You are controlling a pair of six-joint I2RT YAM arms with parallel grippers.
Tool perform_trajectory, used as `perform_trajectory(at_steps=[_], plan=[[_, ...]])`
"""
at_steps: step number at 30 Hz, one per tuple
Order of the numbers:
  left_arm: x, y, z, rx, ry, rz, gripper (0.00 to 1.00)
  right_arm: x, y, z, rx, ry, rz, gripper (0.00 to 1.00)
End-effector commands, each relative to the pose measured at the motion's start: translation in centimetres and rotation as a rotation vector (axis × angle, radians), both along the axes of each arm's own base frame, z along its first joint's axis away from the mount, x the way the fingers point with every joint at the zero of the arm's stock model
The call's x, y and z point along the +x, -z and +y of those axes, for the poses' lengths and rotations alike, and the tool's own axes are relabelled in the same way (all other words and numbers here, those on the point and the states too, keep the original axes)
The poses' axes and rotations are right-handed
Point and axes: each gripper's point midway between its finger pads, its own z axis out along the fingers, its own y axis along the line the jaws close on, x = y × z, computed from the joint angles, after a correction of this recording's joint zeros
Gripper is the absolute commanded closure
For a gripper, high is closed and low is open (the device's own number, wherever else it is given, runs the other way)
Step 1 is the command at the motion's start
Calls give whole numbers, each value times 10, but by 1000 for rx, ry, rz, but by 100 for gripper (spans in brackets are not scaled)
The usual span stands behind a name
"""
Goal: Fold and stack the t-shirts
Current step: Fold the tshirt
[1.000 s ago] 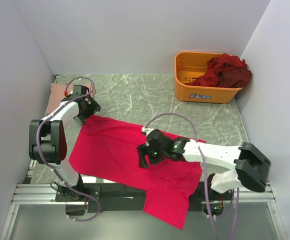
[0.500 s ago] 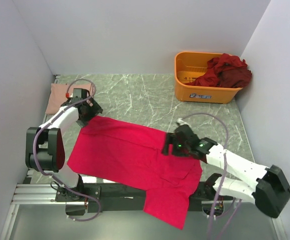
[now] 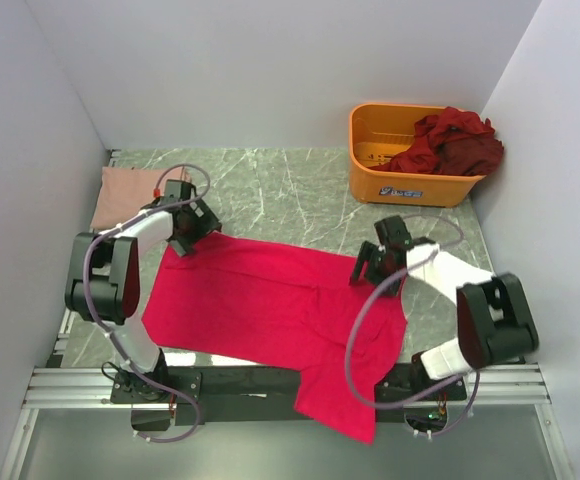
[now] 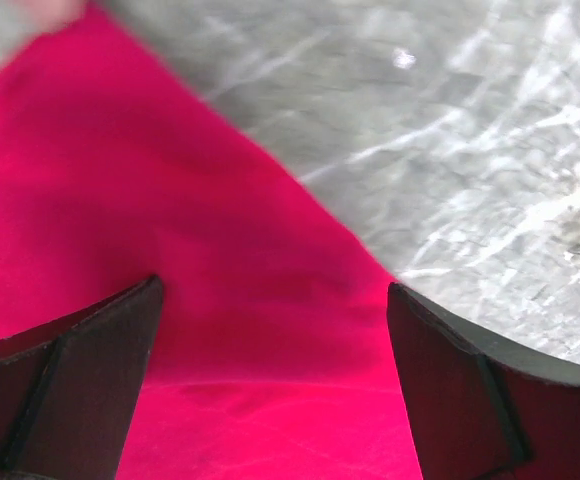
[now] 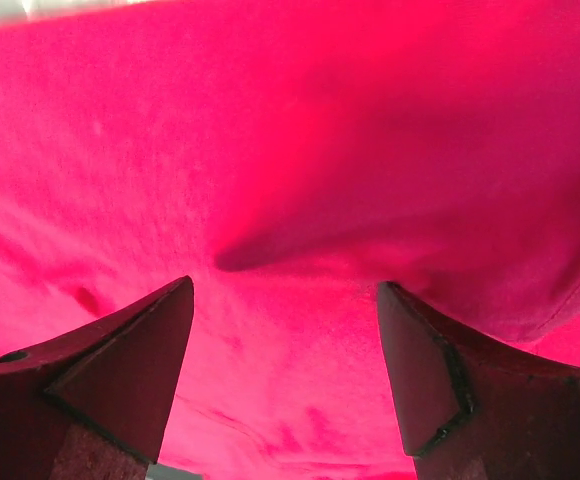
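Note:
A bright pinkish-red t-shirt [image 3: 260, 300] lies spread flat on the marble table, one part hanging over the near edge. My left gripper [image 3: 186, 236] hovers open over its far-left corner; in the left wrist view the red cloth [image 4: 120, 200] lies under the open left gripper [image 4: 272, 300], with nothing pinched. My right gripper [image 3: 372, 268] stands open at the shirt's far-right edge; the right wrist view shows only red cloth [image 5: 270, 150], with a fold, beneath the open right gripper [image 5: 285, 300]. A pale dusty pink t-shirt [image 3: 123, 190] lies folded at the far left. Dark maroon t-shirts [image 3: 455, 140] are heaped in the bin.
The orange plastic bin [image 3: 410, 185] stands at the back right corner. Grey walls close in the table on the left, back and right. Bare marble [image 3: 290, 190] shows behind the red shirt. A metal rail [image 3: 70, 385] runs along the near edge.
My right arm has swung from the middle of the red shirt out to its far-right edge. My left gripper has shifted slightly right at the far-left corner. Both stay open.

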Motion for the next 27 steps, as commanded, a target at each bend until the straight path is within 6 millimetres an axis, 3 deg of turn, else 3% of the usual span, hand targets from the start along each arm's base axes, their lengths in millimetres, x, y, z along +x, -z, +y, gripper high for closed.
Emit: perform_trajectory(at_steps=[1, 7, 11, 15, 18, 19, 24, 25, 26, 27], plan=[[22, -10, -22, -19, 33, -51, 1, 25, 16, -26, -79, 17, 23, 20], [49, -5, -34, -27, 39, -60, 1, 74, 21, -60, -145, 95, 28, 20], [63, 6, -54, -27, 73, -42, 1, 116, 13, -72, -119, 132, -21, 22], [85, -4, -69, -32, 95, -68, 1, 150, 12, -87, -131, 144, -44, 22], [95, -6, -63, 11, 66, -69, 1, 169, 11, -89, -131, 128, -74, 21], [97, -8, -59, 29, 57, -69, 1, 178, 4, -100, -136, 154, -93, 22], [113, -42, -57, 53, 54, -137, 1, 199, -36, -101, -143, 114, -226, 21], [113, -46, -56, 58, 54, -142, 1, 199, -44, -100, -140, 104, -241, 21], [112, -65, -55, 51, 50, -176, 1, 197, -57, -98, -131, 102, -267, 21], [105, -66, -54, 50, 48, -174, 1, 192, -63, -92, -131, 91, -274, 22]])
